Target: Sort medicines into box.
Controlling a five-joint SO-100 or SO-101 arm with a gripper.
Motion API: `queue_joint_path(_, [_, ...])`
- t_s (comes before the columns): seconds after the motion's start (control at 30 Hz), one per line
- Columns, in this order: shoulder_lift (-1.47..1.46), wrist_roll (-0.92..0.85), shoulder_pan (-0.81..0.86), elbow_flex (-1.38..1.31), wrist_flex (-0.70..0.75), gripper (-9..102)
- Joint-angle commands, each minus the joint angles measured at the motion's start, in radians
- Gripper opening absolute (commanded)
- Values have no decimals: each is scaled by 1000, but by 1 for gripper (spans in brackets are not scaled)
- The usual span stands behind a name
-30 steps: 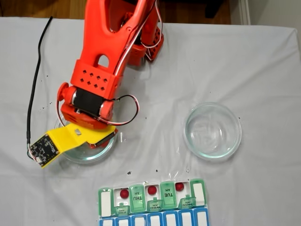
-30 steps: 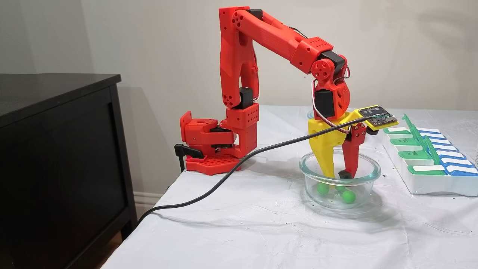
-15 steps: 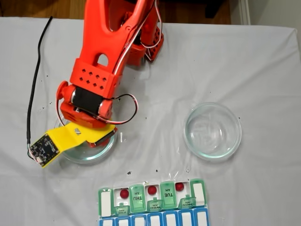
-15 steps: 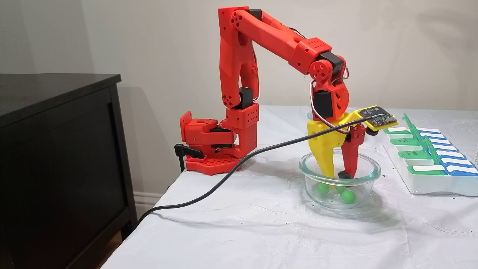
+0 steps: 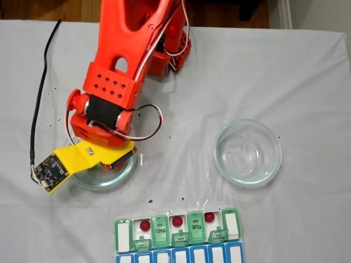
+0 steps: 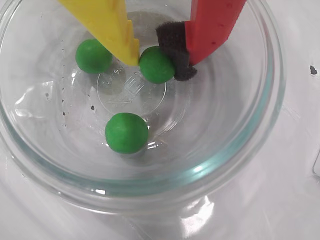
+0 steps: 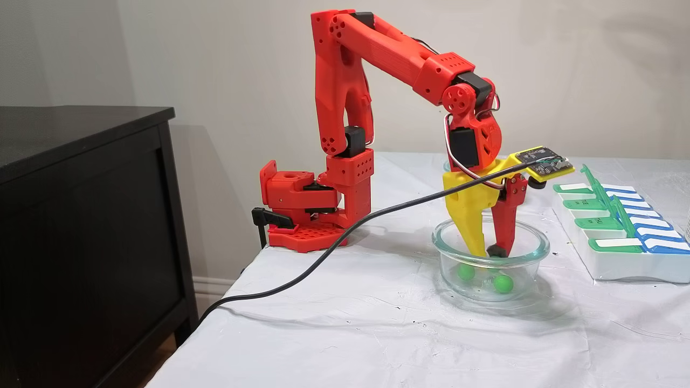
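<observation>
Green ball [image 6: 157,64], upper centre of the wrist view, sits pinched between the yellow finger [image 6: 112,26] and the black pad [image 6: 174,48] on the red finger; my gripper [image 6: 159,59] is closed on it, both sides appearing to touch. Two more green balls lie loose in the same glass dish [image 6: 235,150]: one [image 6: 93,56] at upper left just beside the yellow finger, one [image 6: 126,132] lower centre, apart from the claw. In the side fixed view the gripper [image 7: 487,252] stands nearly upright inside the dish [image 7: 531,253] at centre right. In the top fixed view the pill box [image 5: 123,233] lies along the bottom edge, three red balls [image 5: 145,225] already in open white cells; a second, empty dish [image 5: 274,156] sits at right. I judge the step in hand to be securing and lifting the first green ball. To do it well I would hold the squeeze steady, rise straight up until clear of the rim, and avoid sideways drift; the grip looks slightly off the ball's centre, so a jerk could squirt it out.
</observation>
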Motion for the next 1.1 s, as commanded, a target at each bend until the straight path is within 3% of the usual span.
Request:
queue_joint_path(0.0, [137,25,-6,-11,17,0])
queue_joint_path(0.43, [422,38,8,-81,41,0])
queue_joint_path(0.57, [518,337,-179,-3,-89,0])
queue_joint_path(0.73, [528,551,-387,74,-209,0])
queue_joint_path(1.07, [275,723,-588,41,-509,0])
